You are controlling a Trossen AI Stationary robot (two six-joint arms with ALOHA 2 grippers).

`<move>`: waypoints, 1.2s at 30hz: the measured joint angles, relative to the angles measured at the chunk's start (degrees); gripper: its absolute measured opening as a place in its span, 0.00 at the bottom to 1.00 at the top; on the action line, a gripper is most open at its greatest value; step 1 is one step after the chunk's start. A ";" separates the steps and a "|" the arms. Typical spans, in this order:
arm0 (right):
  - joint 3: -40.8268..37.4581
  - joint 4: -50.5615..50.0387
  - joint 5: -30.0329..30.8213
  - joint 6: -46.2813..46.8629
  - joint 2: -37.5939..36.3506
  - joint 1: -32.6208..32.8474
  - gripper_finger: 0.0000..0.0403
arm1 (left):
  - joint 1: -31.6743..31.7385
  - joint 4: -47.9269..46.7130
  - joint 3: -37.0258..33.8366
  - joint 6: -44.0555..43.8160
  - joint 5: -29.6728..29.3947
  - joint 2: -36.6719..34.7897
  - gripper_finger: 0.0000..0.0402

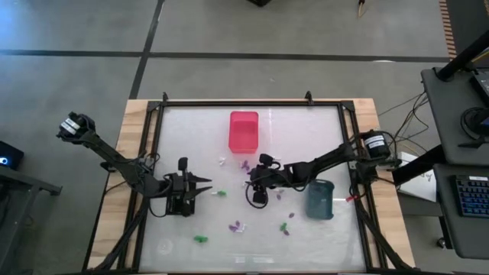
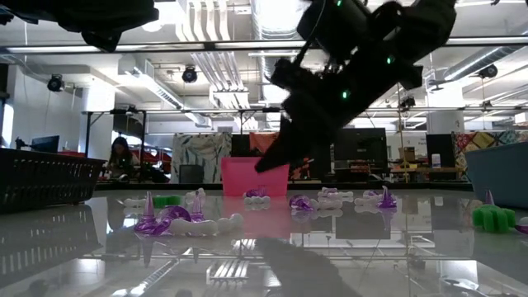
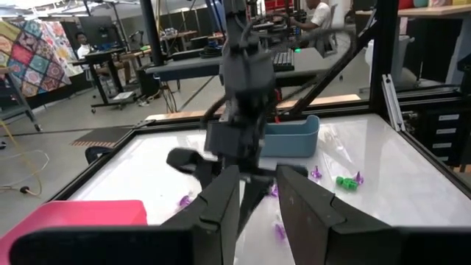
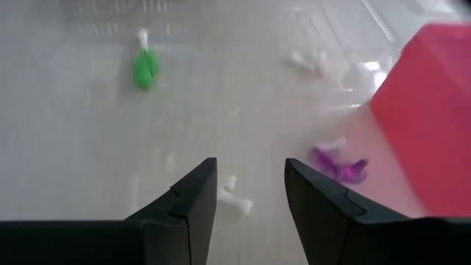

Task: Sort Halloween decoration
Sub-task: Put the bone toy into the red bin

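Halloween decoration (image 1: 238,226): tiny green, purple and white pieces scattered across the table (image 1: 176,122), none held. Right pincer (image 4: 249,193): fingers apart, empty, above a white piece (image 4: 237,200) beside the pink bin (image 1: 244,131). Left pincer (image 1: 205,184): part-open, empty, idle at left. Risk: smooth small piece skidding away as the fingers close. Purple piece (image 4: 338,165) and bin wall crowd the approach.

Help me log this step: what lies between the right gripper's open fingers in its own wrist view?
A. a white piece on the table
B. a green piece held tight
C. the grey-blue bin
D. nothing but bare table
A: the right gripper is open, and a small white piece lies on the table in the gap between its fingers, not gripped.
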 joint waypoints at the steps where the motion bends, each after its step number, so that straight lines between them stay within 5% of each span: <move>1: 0.00 -0.17 0.02 -0.01 0.89 0.00 0.38 | 0.00 -0.02 0.00 0.00 0.00 0.00 0.19; 15: 0.43 -0.07 -0.35 -1.24 4.54 -0.15 0.38 | 0.27 -0.02 0.00 0.00 -0.02 0.00 0.19; 36: 1.62 -1.29 -9.06 -6.95 5.19 -3.15 0.35 | 1.62 -0.02 0.00 0.04 0.00 -0.04 0.19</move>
